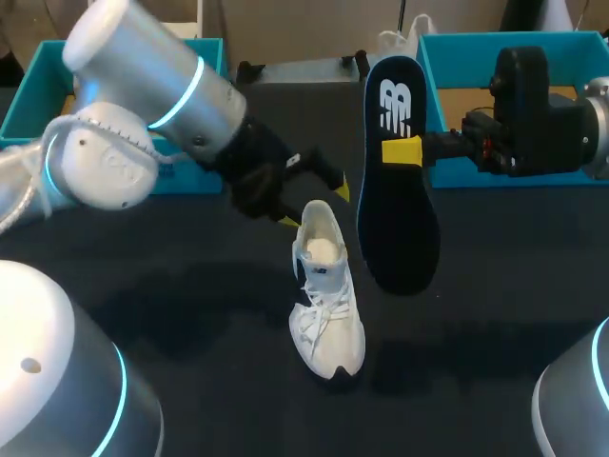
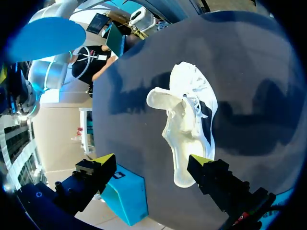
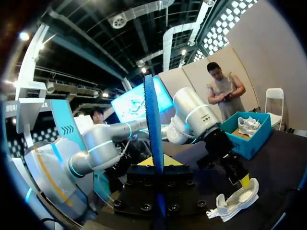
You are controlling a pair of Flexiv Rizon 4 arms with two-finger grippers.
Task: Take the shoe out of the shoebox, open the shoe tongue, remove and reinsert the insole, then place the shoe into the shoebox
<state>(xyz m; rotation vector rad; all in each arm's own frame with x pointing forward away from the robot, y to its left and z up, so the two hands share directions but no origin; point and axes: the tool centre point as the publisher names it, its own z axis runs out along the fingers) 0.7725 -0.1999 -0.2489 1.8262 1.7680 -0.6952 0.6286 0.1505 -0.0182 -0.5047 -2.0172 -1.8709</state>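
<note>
A white shoe (image 1: 325, 295) lies on the black table, toe toward the front, its tongue pulled up. My left gripper (image 1: 314, 205) hovers open just behind the heel, touching nothing. In the left wrist view the shoe (image 2: 189, 115) lies ahead of the spread fingers, heel close to one fingertip (image 2: 201, 162). My right gripper (image 1: 404, 150) is shut on a dark blue insole (image 1: 398, 219), which hangs on edge to the right of the shoe. The right wrist view shows that insole (image 3: 153, 129) edge-on between its fingers, with the shoe (image 3: 235, 201) and the left gripper (image 3: 238, 173) beyond.
A teal shoebox (image 1: 24, 100) stands at the back left behind my left arm; in the right wrist view this box (image 3: 252, 141) holds another white shoe. A second teal box (image 1: 514, 46) stands at the back right, behind my right arm.
</note>
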